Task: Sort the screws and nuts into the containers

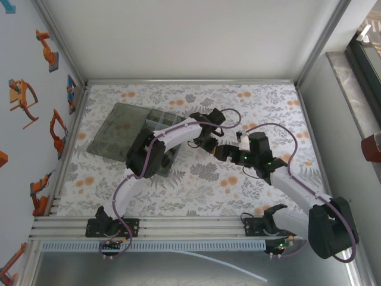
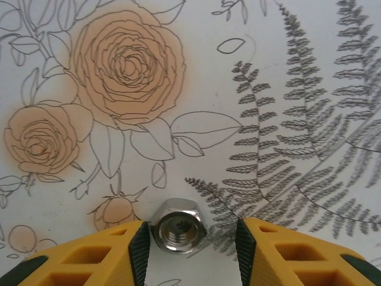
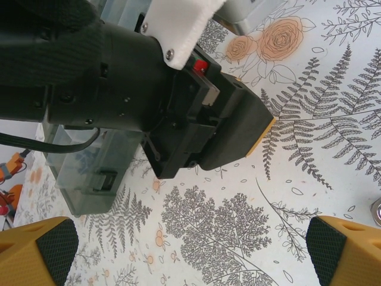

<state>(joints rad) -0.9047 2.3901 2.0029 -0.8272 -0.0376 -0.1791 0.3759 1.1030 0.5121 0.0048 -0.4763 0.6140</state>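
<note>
The two arms are fixed at the near edge of the table (image 1: 196, 185). The table has a cloth with flowers and ferns on it. The right arm (image 1: 297, 190) bends in from the right. The left arm (image 1: 149, 161) reaches up from the left. They meet near the middle of the table.

The right gripper (image 1: 225, 154) points at the left gripper (image 1: 208, 142), just beside it. Seen from its own wrist, the right gripper (image 3: 190, 250) has its yellow fingers (image 3: 44, 250) spread wide, with nothing between them.

The left gripper (image 2: 190, 244) is low over the cloth. A shiny silver nut (image 2: 177, 225) lies flat between its fingers (image 2: 95, 259). The fingers are apart and are not squeezing it. One finger is right up against the nut, and there is a gap before the other one. The nut is on the table, not in any container.

Farther back and to the left sits the grey box (image 1: 161, 125). Its lid (image 1: 119, 128) lies open flat beside it. From the right wrist, the box (image 3: 83, 179) is behind the left gripper.
</note>
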